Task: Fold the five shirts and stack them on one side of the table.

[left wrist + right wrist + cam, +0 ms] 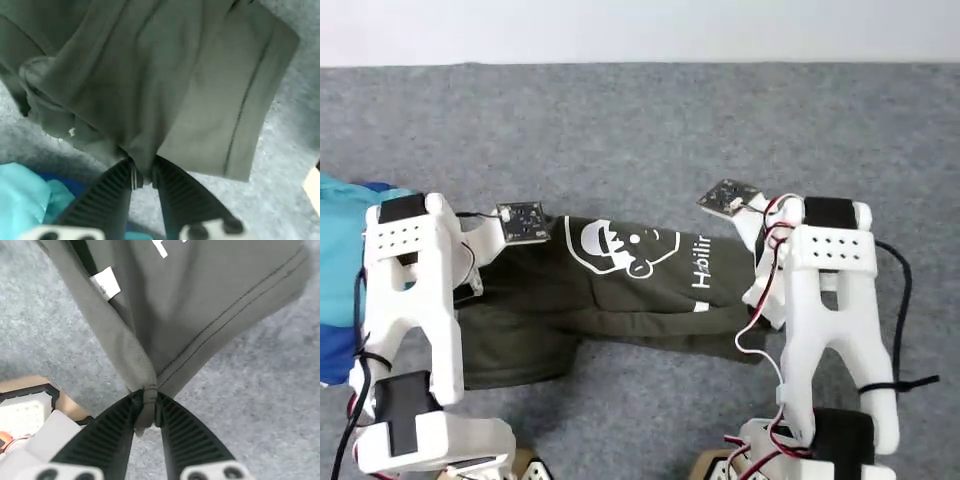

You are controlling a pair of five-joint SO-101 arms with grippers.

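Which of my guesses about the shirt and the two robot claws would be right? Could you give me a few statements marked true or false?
1. The left gripper is shut on a bunched fold of the dark olive-green cotton shirt. True.
2. The right gripper hangs open above the shirt. False: it is shut on the shirt's edge.
3. The shirt carries a white cartoon print. True.
4. The shirt lies on bare wood. False: it lies on a grey felt-like table cover.
5. A turquoise and blue cloth lies beside the left arm. True.
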